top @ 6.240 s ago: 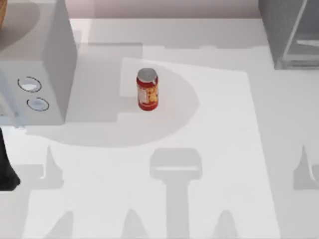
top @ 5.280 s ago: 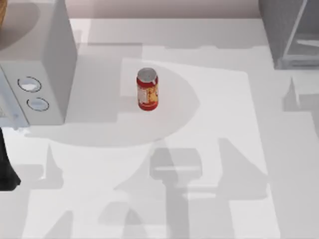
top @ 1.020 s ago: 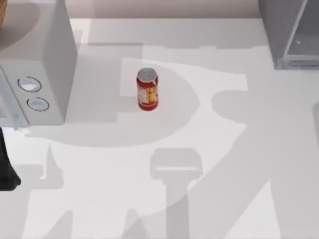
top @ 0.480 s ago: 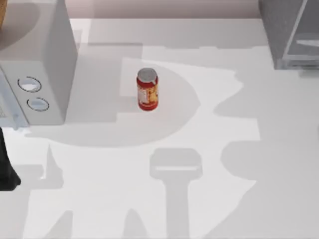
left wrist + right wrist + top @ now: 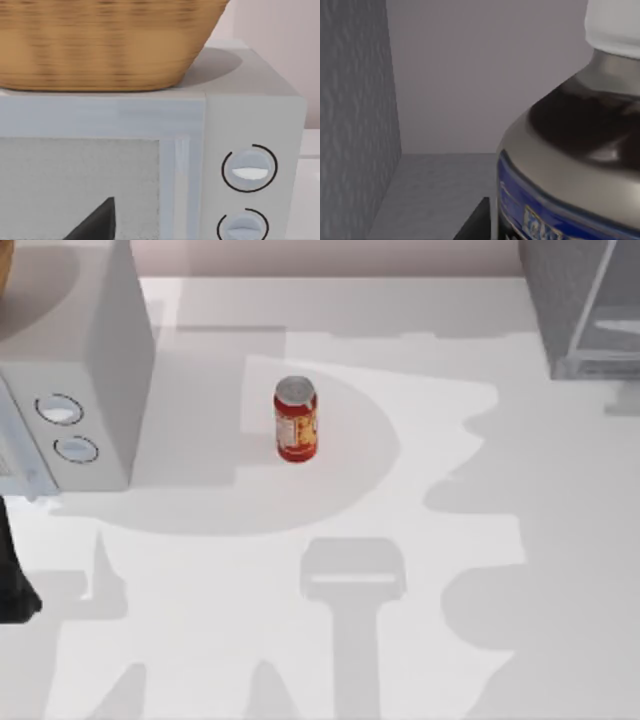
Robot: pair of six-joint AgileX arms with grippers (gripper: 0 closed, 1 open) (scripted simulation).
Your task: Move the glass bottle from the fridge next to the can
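Note:
The glass bottle (image 5: 570, 165) stands very close in the right wrist view, with a white cap, a brown shoulder and a blue label band, inside the grey-walled fridge (image 5: 355, 125). A dark piece of my right gripper (image 5: 476, 222) shows just beside the bottle's label. In the top view the fridge (image 5: 580, 310) is at the far right corner, its pale door ajar. The red can (image 5: 296, 420) stands upright mid-table, towards the far side. My left arm (image 5: 12, 580) is parked at the left edge.
A white microwave (image 5: 70, 390) with two round dials stands at the far left; in the left wrist view a wicker basket (image 5: 100, 45) rests on top of the microwave (image 5: 250, 120). An arm's shadow lies across the table's right half.
The arm shadow on the table's right side has shifted towards the near edge. The can and the left arm have stayed put.

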